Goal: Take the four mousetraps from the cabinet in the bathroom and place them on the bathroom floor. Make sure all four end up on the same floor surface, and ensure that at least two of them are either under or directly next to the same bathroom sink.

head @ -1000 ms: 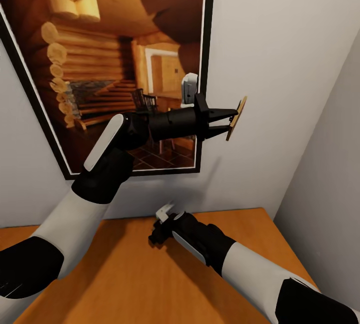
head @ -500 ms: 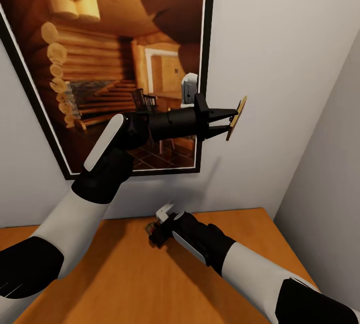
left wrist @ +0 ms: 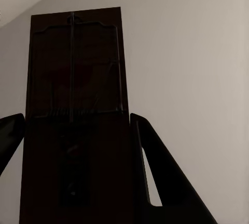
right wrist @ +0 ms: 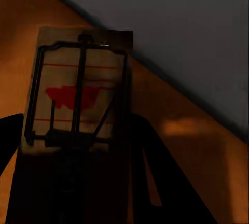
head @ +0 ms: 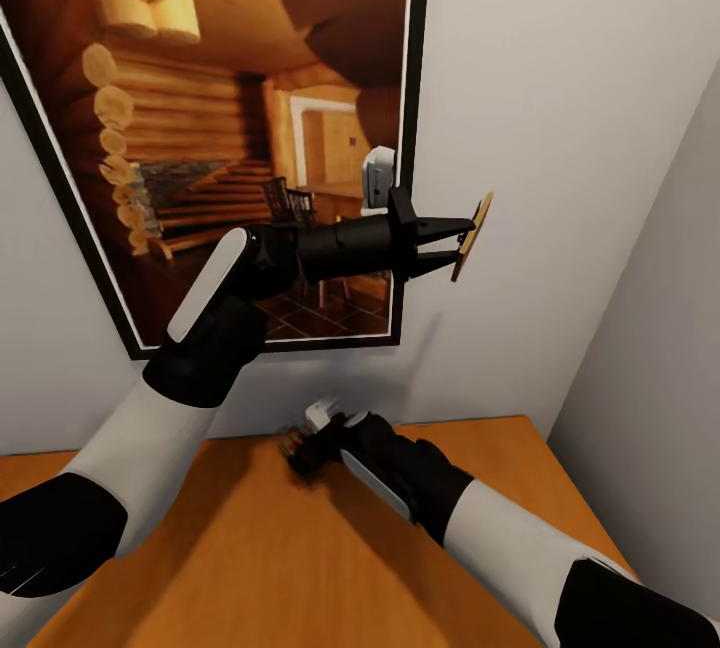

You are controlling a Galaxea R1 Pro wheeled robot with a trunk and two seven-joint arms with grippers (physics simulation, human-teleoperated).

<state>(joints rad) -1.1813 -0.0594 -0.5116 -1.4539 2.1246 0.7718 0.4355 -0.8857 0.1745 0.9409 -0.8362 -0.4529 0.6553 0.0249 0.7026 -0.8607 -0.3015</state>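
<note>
1. Orange-brown wood of the cabinet (head: 250, 568) top is the tabletop under both arms, and it meets a pale wall that carries a large framed picture (head: 215, 128) of a log room.
2. Raised in front of that wall, the left gripper (head: 462, 240) is clenched on one mousetrap (head: 472, 236), which it holds edge-on in the air, the same as a second ago. In the left wrist view this trap (left wrist: 75, 105) stands dark between the two jaws.
3. Low at the back of the tabletop, the right gripper (head: 296, 452) has moved a little toward the left and closer to the wall during the last second. The second mousetrap (right wrist: 78, 97) now sits between its jaws, held up off the wood.
4. My judgement: this is the step of taking the second trap, so two may soon be carried to the bathroom floor beside the sink.
</note>
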